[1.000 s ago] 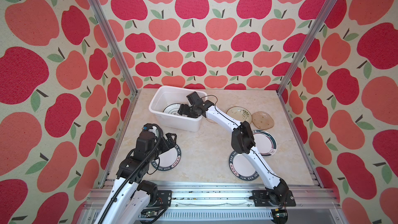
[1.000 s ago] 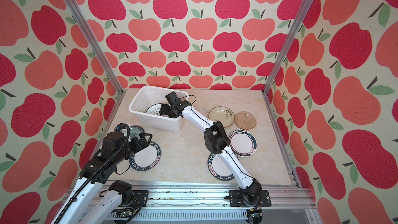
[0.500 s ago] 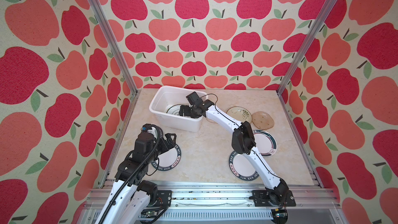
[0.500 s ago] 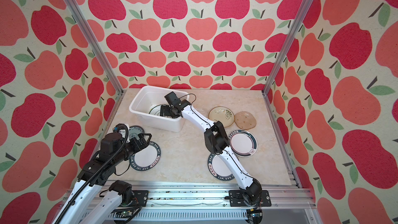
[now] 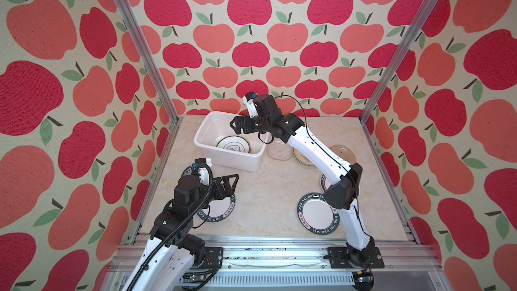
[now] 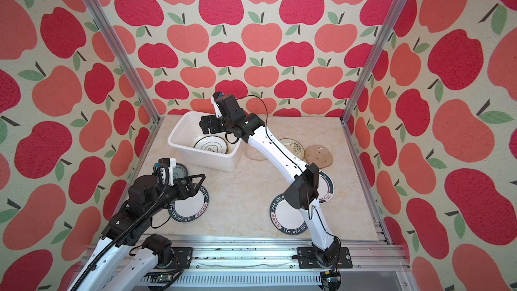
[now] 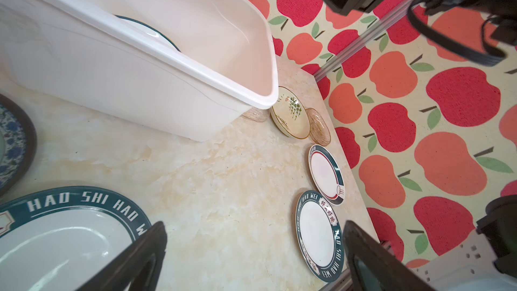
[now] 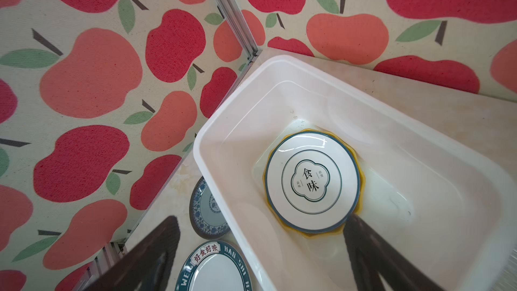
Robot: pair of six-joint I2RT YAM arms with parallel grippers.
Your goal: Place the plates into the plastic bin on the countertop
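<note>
right claw [image 8: 260,219]: jaws spread wide with nothing between them; it hangs over the open top of the plastic bin [image 8: 201,149], seen in a top view at the bin's right end [image 5: 236,125].
left claw [image 7: 254,226]: jaws just as wide and empty; it is held well above the bench [image 5: 265,186], above the rim of the front-left lettered plate [image 5: 216,211]. It does not touch that plate.
bin position: upright at the back left of the bench, near the corner post.
bin contents: the emblem plate [image 8: 312,181] lies face up on a yellow plate [image 8: 310,235], whose scalloped edge shows around it.
left edge: a blue-patterned plate [image 8: 207,211] lies on the bench between the bin and the wall, just beside the front-left lettered plate.
right of the bin: clear glass plate [image 5: 278,151], leaf-painted plate [image 7: 289,113] and brown glass plate [image 5: 342,152], close together in a row.
front right: a second lettered plate [image 5: 317,214] lies flat; just behind it is a green-rimmed plate [image 7: 324,172], partly hidden by the right arm [image 5: 321,152] in both top views.
</note>
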